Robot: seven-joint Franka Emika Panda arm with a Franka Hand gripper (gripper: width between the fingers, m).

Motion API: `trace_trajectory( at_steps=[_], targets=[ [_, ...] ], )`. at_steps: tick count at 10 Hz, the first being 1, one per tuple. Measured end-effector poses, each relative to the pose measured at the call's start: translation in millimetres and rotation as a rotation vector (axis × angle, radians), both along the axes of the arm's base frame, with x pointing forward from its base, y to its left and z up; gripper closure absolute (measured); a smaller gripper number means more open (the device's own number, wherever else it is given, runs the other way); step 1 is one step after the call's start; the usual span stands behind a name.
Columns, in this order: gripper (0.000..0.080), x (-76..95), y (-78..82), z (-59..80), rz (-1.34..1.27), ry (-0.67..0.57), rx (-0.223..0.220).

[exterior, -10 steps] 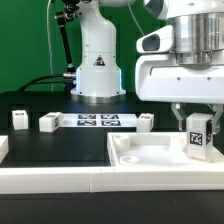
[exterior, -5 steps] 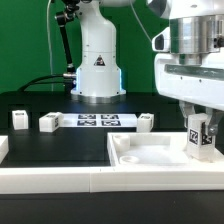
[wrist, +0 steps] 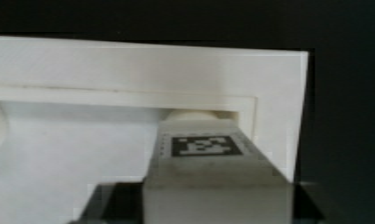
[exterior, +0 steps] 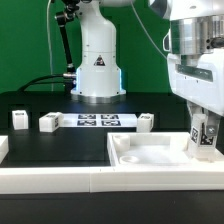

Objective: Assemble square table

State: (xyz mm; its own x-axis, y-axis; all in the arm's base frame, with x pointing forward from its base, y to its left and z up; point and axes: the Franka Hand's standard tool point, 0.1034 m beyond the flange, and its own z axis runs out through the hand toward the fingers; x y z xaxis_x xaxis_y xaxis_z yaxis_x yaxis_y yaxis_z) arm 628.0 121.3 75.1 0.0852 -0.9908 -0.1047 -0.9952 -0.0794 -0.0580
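I see jaws clamped on upright tagged leg (exterior: 203, 134), leg at corner of tabletop (exterior: 150, 166) on ext. view's right, 3 more legs (exterior: 48, 122) beside marker board (exterior: 97, 120) on black surface (exterior: 60, 146).

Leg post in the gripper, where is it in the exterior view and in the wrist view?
Exterior view: leg post at the exterior view's far right, over the square tabletop.
Wrist view: leg post dead centre, tag facing the camera.
Shared landmark: the tabletop's raised rim.
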Motion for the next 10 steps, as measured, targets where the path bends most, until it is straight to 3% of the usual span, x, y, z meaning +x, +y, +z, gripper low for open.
trace_trajectory(
  at_steps=[1,3,10],
  targets=[
    [0.0395,0.1,0.8,0.1,0.033,-0.005,-0.001],
    [0.0173,2.9,2.7,1.3,0.208,-0.044,-0.012],
    [0.0150,3.4,5.0,3.2,0.807,-0.107,-0.050]
  ],
)
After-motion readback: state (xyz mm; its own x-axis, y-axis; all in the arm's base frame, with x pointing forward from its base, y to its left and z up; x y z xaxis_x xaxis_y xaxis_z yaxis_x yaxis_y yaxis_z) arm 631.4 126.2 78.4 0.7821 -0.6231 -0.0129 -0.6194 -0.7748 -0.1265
